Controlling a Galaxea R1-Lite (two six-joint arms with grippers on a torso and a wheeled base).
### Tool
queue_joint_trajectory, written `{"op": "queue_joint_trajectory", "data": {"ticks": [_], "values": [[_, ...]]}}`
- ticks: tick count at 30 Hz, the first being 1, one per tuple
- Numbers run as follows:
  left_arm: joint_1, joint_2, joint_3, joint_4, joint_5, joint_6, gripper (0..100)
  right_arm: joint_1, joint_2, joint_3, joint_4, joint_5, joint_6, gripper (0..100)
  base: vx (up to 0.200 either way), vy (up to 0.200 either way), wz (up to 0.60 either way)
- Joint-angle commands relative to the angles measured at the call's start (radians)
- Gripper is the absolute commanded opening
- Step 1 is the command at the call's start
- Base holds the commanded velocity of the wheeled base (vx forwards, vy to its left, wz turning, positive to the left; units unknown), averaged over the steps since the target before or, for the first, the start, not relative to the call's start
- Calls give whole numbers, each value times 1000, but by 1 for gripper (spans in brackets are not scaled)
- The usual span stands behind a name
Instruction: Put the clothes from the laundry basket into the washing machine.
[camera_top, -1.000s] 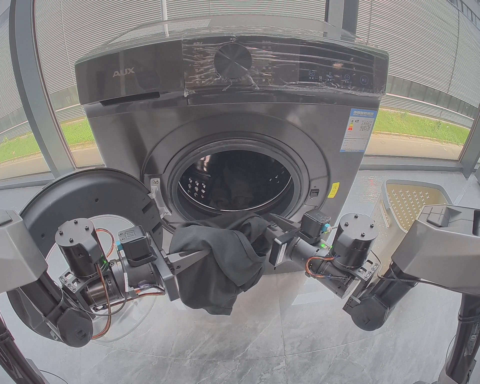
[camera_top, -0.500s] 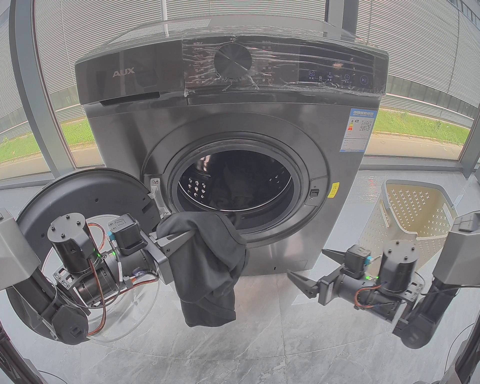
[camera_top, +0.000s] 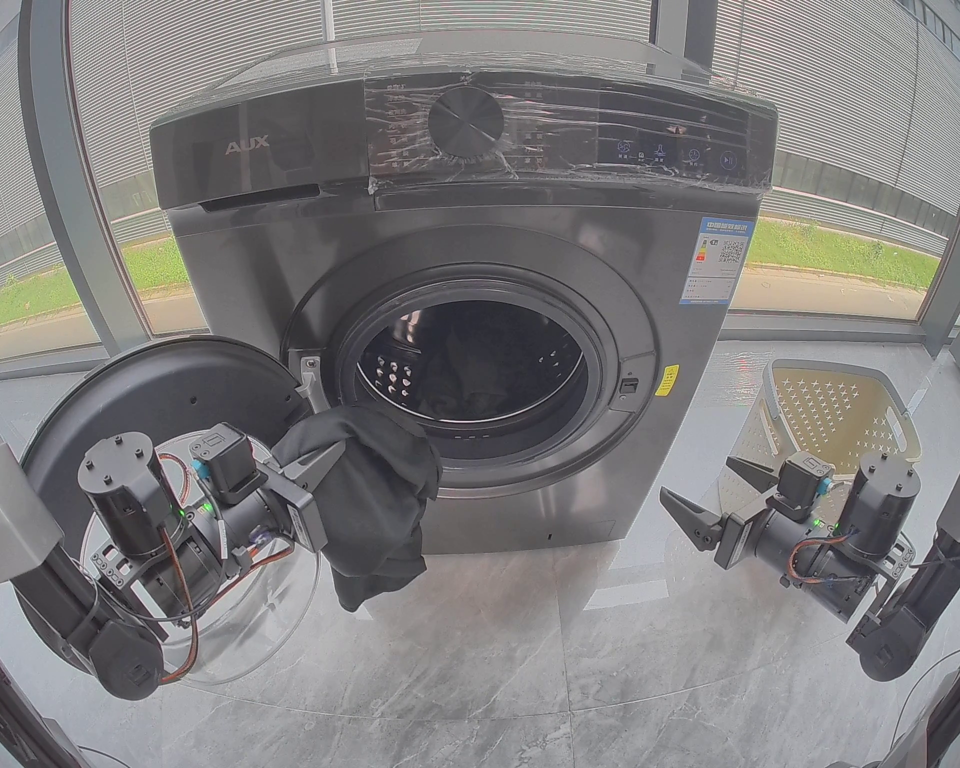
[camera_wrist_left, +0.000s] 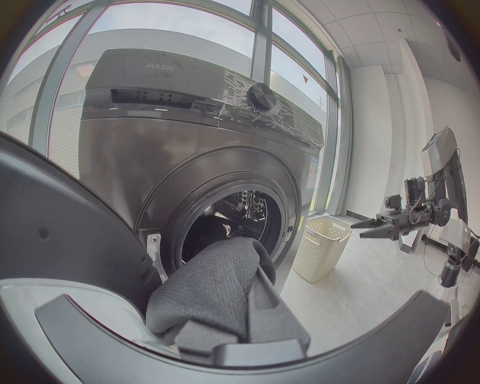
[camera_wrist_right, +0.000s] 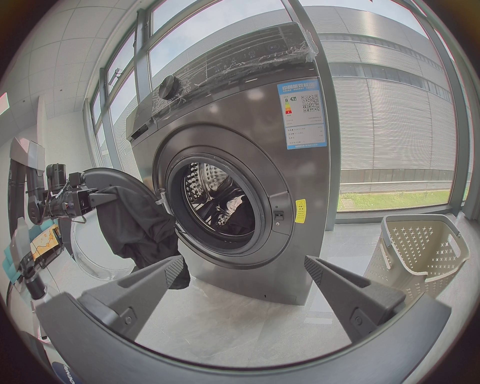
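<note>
The garment (camera_top: 375, 500), pinched in the left gripper (camera_top: 325, 468) (right gripper (camera_top: 700, 482) spread, empty), should be lifted until its tail clears the rim of the drum (camera_top: 395, 378).

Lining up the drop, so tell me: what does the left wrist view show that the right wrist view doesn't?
Left wrist view: the dark garment bunched over the left claw, low in front of the drum opening. Right wrist view: the garment's loose end hanging in front of the open door, clear of the floor. Both: the washer, the basket, the open right claw.
</note>
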Motion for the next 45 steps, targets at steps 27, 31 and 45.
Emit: {"op": "queue_joint_trajectory", "data": {"ticks": [27, 31, 45], "values": [[-85, 80, 31, -2, 2, -6, 0, 27, -1, 5, 0, -1, 10, 100, 59, 0, 0], [-87, 85, 33, -2, 2, -6, 0, 29, -1, 5, 0, -1, 10, 100, 200, 0, 0], [-90, 94, 40, -2, 2, -6, 0, 29, 1, 7, 0, -1, 10, 100, 43, 0, 0]]}}
